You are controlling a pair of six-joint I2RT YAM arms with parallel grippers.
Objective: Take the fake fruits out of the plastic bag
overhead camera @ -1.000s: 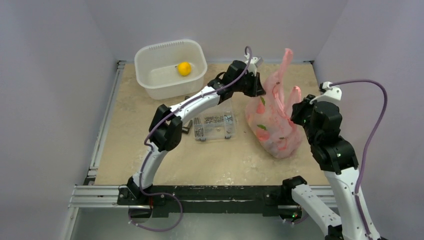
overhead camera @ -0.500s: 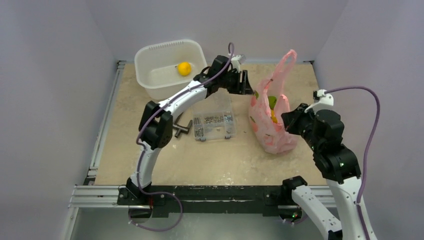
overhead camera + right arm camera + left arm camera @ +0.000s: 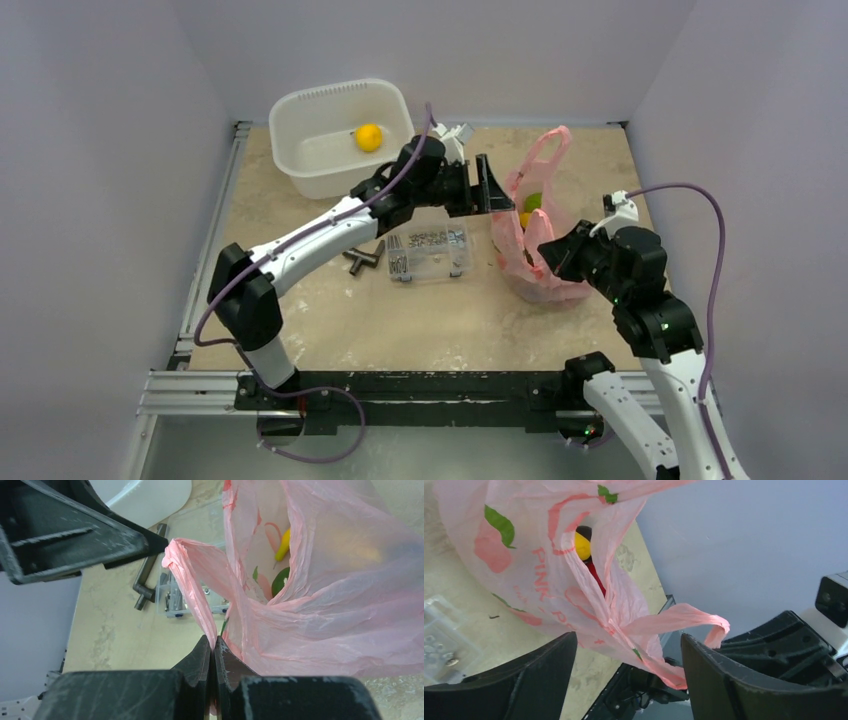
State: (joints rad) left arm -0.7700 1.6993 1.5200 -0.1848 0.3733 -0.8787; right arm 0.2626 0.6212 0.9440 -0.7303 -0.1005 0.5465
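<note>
left fingers [image 3: 734, 680] opened, plastic bag [image 3: 531, 555] reads "pink"

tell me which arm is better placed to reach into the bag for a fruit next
Left, likely. The left tool is open right at the mouth of the plastic bag, where a green fruit shows. The right tool is shut on the bag's handle, holding it up.
</note>
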